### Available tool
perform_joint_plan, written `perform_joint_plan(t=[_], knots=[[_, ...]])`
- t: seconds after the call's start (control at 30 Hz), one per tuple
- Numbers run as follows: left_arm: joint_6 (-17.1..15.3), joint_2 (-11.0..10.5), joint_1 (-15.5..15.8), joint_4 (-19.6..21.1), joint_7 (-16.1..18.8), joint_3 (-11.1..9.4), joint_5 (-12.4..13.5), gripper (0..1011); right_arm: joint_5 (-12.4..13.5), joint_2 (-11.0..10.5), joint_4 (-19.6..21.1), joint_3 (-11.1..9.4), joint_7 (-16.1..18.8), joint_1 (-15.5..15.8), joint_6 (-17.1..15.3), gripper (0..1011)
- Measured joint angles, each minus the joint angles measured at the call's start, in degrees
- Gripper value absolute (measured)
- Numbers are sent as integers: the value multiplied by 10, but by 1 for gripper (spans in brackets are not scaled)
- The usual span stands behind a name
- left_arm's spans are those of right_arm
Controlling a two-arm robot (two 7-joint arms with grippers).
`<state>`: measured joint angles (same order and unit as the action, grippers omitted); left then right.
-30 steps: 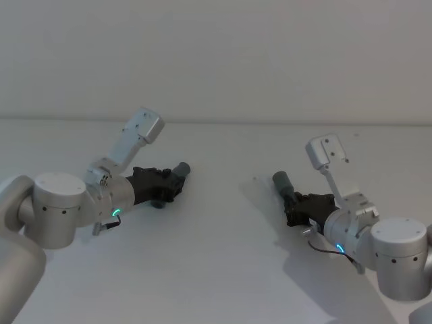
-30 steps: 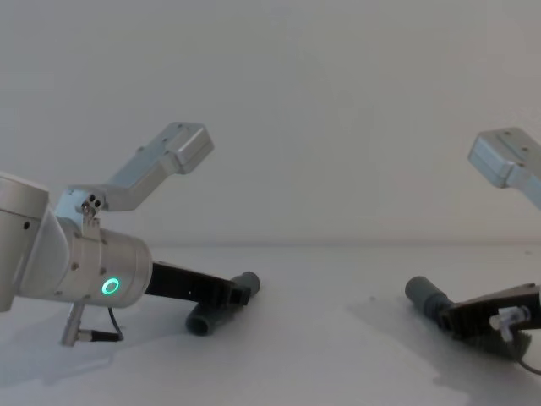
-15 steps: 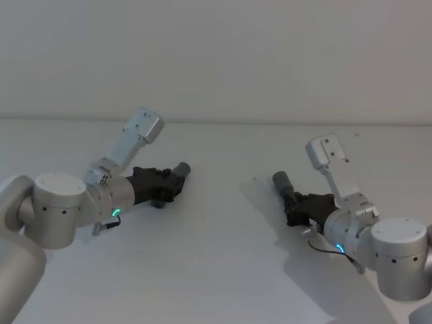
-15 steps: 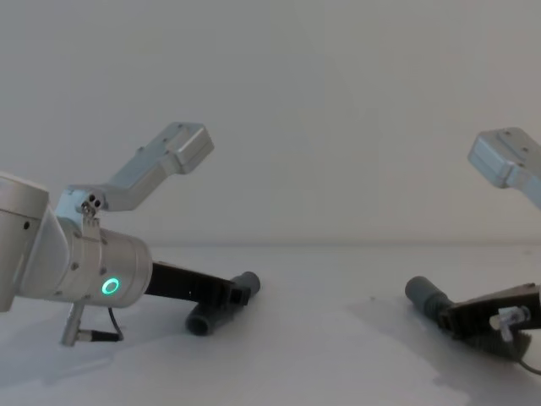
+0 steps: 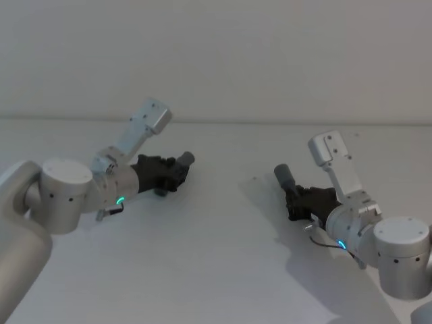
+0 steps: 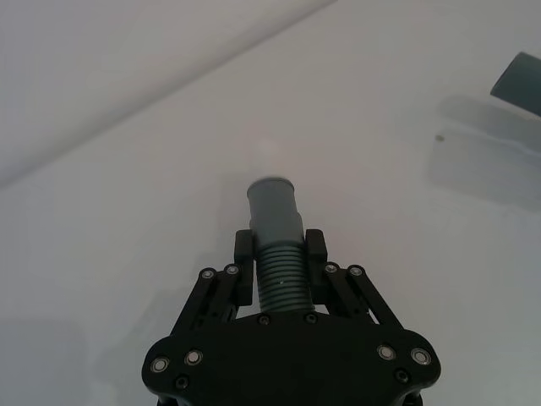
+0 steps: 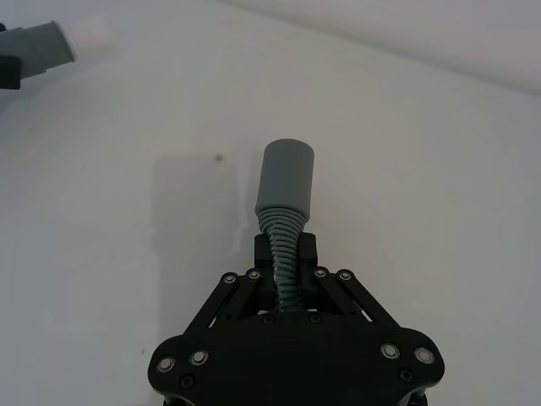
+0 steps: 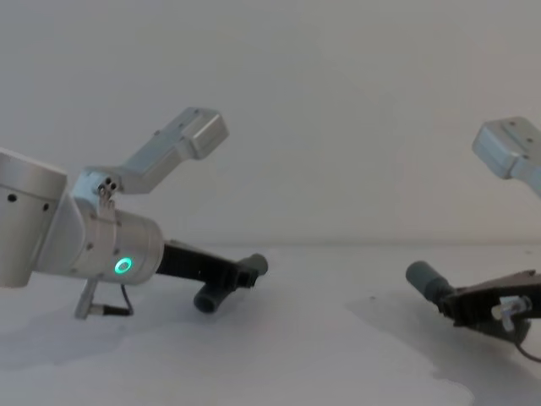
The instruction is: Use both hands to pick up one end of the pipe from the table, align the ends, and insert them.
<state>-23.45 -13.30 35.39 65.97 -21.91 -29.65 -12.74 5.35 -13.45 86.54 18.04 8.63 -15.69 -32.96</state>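
Left gripper (image 6: 279, 254) is clamped on the ribbed grey piece (image 6: 280, 283), its smooth mouth (image 6: 272, 201) sticking out ahead. Right gripper (image 7: 286, 249) is clamped on the thin corrugated neck (image 7: 283, 224) behind a wider smooth collar (image 7: 286, 173). Both are low over the matte white table (image 5: 223, 256), mouths well apart, axes angled inward but not collinear; they likely need swinging into line

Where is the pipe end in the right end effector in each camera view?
Head view: right of centre, pipe end sticking out of the right end effector.
Chest view: pipe end low on the right.
Right wrist view: pipe end close, straight ahead.
Left wrist view: pipe end far off.
Shared landmark: other pipe end, in the left end effector.
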Motion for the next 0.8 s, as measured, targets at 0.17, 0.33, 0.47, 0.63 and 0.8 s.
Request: perform_joint_plan(t=[0.17, 0.33, 0.47, 0.63, 0.8], knots=[[26, 2, 28, -24, -10, -18, 23, 342, -7, -5, -7, 0, 3, -4, 36, 144], [50, 3, 49, -40, -15, -35, 48, 342, -16, -12, -14, 0, 6, -8, 72, 142], [69, 2, 68, -51, -17, -51, 70, 342, -25, -19, -20, 1, 10, -12, 108, 142], [93, -2, 88, -59, -18, -74, 103, 342, -40, -32, -30, 5, 18, -17, 161, 142], [115, -8, 105, -62, -19, -97, 139, 342, -55, -45, -40, 10, 25, -23, 211, 142]])
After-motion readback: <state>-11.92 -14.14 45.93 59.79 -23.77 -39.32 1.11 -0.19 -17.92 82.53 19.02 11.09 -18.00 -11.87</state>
